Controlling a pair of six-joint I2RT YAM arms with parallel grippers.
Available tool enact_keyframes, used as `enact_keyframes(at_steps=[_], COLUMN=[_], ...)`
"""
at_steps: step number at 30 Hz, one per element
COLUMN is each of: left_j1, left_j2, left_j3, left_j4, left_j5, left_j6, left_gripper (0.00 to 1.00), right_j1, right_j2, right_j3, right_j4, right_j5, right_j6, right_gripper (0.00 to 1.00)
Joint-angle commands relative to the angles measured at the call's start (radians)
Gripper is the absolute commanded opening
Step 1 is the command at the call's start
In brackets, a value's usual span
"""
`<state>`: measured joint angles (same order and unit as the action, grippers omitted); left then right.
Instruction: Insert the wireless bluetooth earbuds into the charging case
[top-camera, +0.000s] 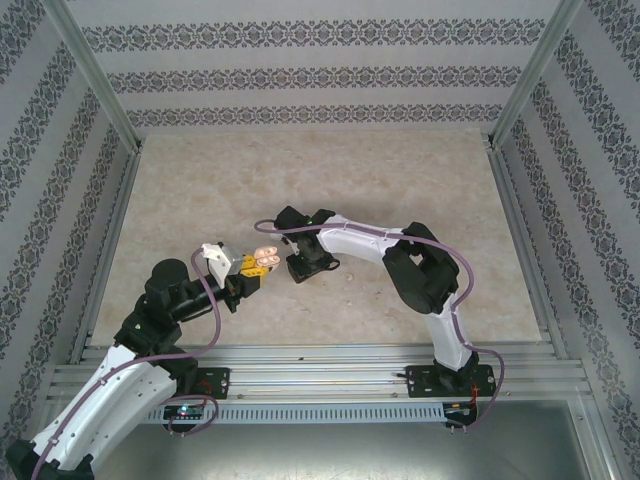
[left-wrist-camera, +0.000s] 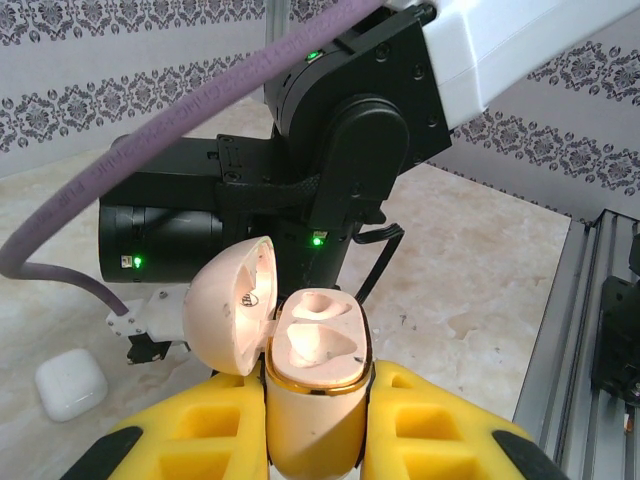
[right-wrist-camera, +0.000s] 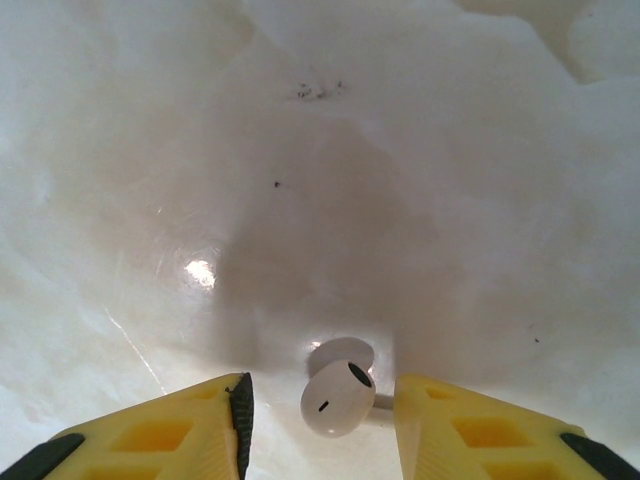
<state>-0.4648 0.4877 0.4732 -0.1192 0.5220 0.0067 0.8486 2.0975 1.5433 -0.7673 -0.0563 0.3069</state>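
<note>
My left gripper (left-wrist-camera: 315, 420) is shut on the charging case (left-wrist-camera: 318, 345), a cream, gold-rimmed case held upright above the table. Its hinged lid (left-wrist-camera: 228, 305) hangs open to the left, and both earbud wells stand empty. In the top view this case (top-camera: 265, 258) sits at the left gripper (top-camera: 255, 266), close to the right gripper (top-camera: 300, 266). One of the wireless bluetooth earbuds (right-wrist-camera: 338, 398), white with a dark grille, lies on the table between the yellow fingers of my right gripper (right-wrist-camera: 320, 405). Its jaws are open, with a gap on the left of the earbud; its stem reaches the right finger.
A small closed glossy white pebble-shaped case (left-wrist-camera: 70, 383) lies on the marble tabletop (top-camera: 330, 170) beside the right arm's black wrist (left-wrist-camera: 330, 150), which looms just behind the held case. Aluminium rails (top-camera: 320, 355) run along the near edge, and patterned walls enclose the table.
</note>
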Motion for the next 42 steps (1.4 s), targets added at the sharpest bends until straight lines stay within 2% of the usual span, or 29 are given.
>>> enact_keyframes(at_steps=[1, 23, 31, 35, 42], left_j1=[-0.010, -0.009, -0.009, -0.010, -0.010], left_j2=[-0.010, -0.008, -0.006, 0.005, 0.050], left_j3=[-0.012, -0.021, -0.030, -0.037, -0.055], left_j4=[0.046, 0.065, 0.088, 0.121, 0.209], left_j5=[0.009, 0.007, 0.011, 0.027, 0.045], left_j6=[-0.016, -0.022, -0.029, -0.037, -0.041], left_gripper=[0.00, 0.00, 0.00, 0.00, 0.00], right_j1=[0.016, 0.028, 0.023, -0.008, -0.124], right_j2=[0.017, 0.042, 0.018, -0.030, -0.230], right_j3=[0.013, 0.021, -0.005, -0.050, -0.214], right_j4=[-0.020, -0.065, -0.061, -0.017, 0.139], right_j5=[0.026, 0.066, 0.064, 0.040, -0.109], right_j6=[-0.053, -0.074, -0.062, 0.003, 0.164], right_gripper=[0.42, 0.35, 0.26, 0.25, 0.22])
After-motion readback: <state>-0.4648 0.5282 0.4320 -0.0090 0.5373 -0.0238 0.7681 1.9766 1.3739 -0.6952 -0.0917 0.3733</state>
